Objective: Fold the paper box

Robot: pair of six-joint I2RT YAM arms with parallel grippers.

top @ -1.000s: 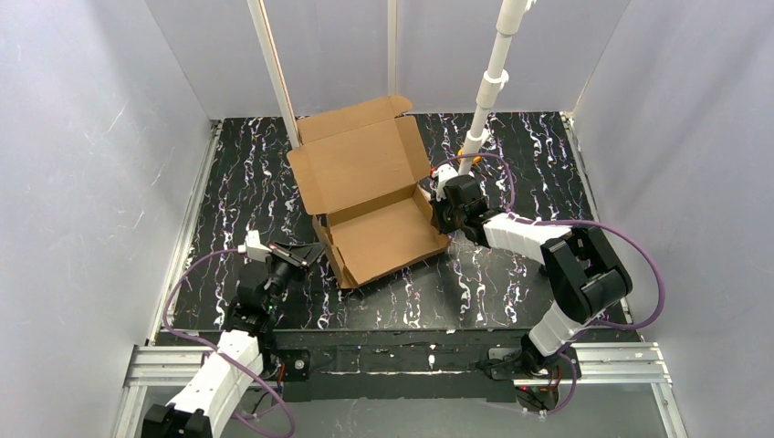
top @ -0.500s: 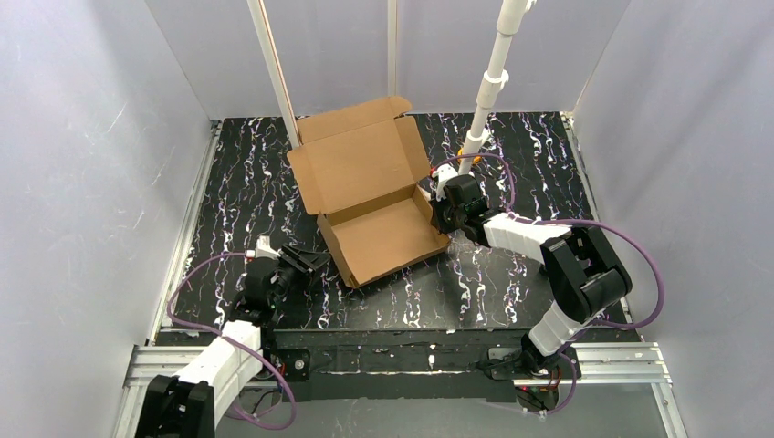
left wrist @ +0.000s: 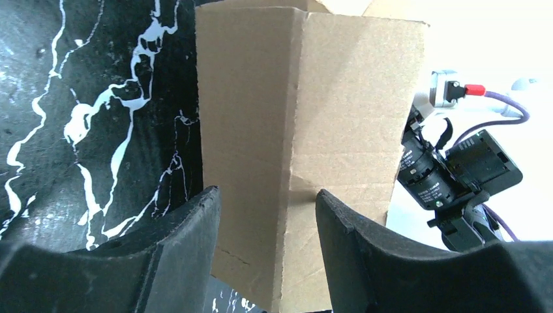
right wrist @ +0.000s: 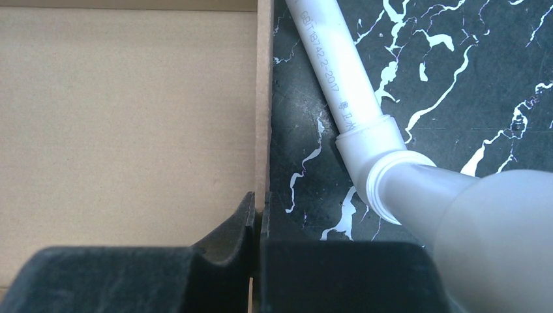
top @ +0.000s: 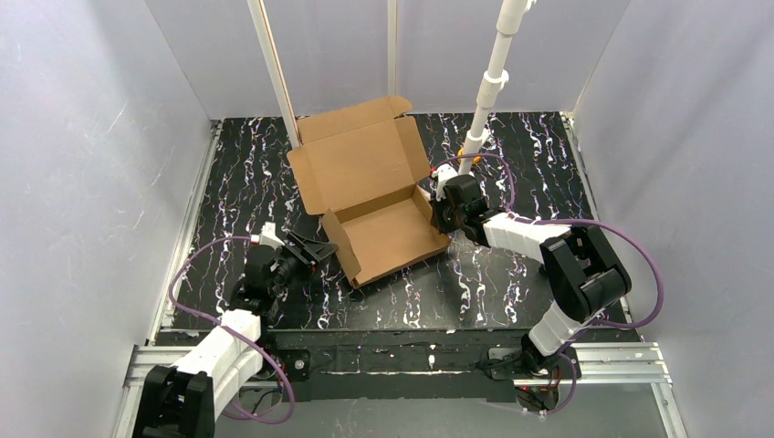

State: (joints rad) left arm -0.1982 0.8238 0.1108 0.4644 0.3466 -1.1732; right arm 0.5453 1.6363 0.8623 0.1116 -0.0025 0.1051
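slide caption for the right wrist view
Right end effector shut on the paper box side wall, white pipe close beside.

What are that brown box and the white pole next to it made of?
The box looks like plain brown corrugated cardboard, matte, with faint ribbing and creased fold lines. The pole seems to be smooth white plastic pipe: it has printed lettering and a socketed joint.

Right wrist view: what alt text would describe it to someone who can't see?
The gripper is closed on a thin edge of the brown cardboard box, whose panel fills the left side. To the right, a white pipe crosses the black marbled table.
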